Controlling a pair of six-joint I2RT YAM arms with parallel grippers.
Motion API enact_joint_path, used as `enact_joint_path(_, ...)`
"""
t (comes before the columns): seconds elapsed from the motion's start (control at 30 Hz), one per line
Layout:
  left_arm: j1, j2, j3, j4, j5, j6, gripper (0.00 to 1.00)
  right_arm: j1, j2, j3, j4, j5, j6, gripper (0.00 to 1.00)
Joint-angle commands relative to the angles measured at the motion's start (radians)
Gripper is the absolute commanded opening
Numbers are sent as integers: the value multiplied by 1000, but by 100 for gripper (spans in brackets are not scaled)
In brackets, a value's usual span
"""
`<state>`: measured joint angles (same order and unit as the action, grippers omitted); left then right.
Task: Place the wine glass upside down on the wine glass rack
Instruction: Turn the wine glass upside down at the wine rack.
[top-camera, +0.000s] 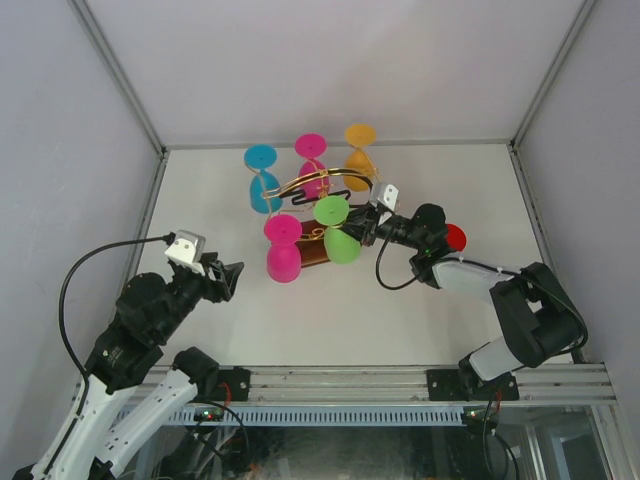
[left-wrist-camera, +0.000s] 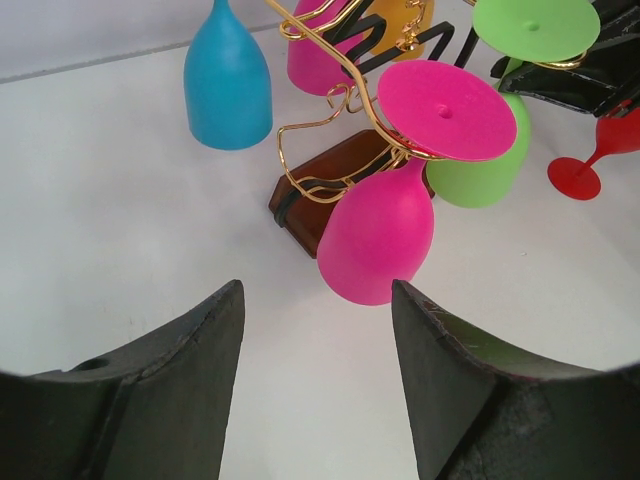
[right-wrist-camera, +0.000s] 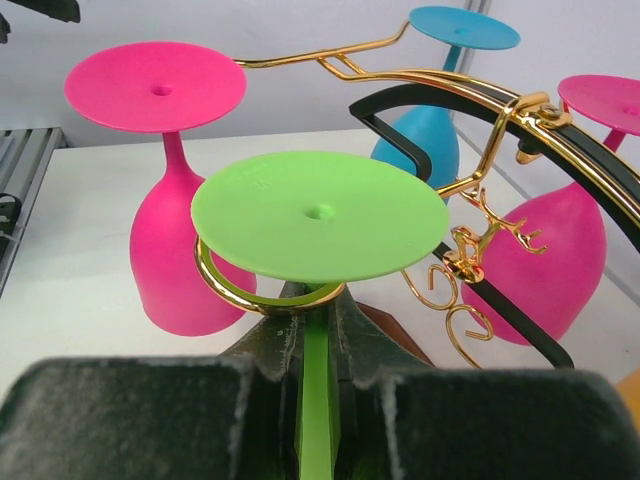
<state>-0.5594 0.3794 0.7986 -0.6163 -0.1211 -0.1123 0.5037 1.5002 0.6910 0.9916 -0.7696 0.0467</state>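
The green wine glass (right-wrist-camera: 320, 213) hangs bowl-down at centre frame, its foot just above a gold loop of the wine glass rack (right-wrist-camera: 225, 285), probably so the loop can carry it. The right gripper (right-wrist-camera: 315, 340) is clamped on the stem to steady it. At lower left of the top view, the left gripper (top-camera: 226, 280) sits idle with its fingers apart.

The white table (top-camera: 300, 320) carries the wine glass rack (left-wrist-camera: 330, 175) on its brown wooden base, and a red glass (left-wrist-camera: 580, 172) nearby.

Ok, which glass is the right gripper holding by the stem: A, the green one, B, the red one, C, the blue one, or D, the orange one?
A: in the right wrist view the right gripper is shut on the stem of the green glass, just below its round foot.
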Motion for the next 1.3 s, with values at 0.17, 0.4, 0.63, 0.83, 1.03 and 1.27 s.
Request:
enact_joint_path(0.17, 7, 8, -24, 24, -4, 13, 64, 0, -59, 29, -60, -118, -56, 0)
enact_joint_path(0.4, 7, 7, -26, 26, -6, 13, 64, 0, -101, 29, -154, -135, -96, 0)
enact_joint_path(0.63, 7, 8, -31, 32, -2, 10, 64, -1, -119, 23, -165, -138, -46, 0)
enact_joint_path(0.83, 7, 5, -32, 32, -4, 10, 64, 0, -159, -22, -123, -74, -19, 0)
enact_joint_path(1.03, 6, 9, -34, 33, -3, 10, 64, -2, -190, -57, -106, -27, -21, 0)
enact_joint_path(1.27, 7, 11, -36, 36, -3, 10, 64, -4, -203, -83, -90, 7, -11, 0)
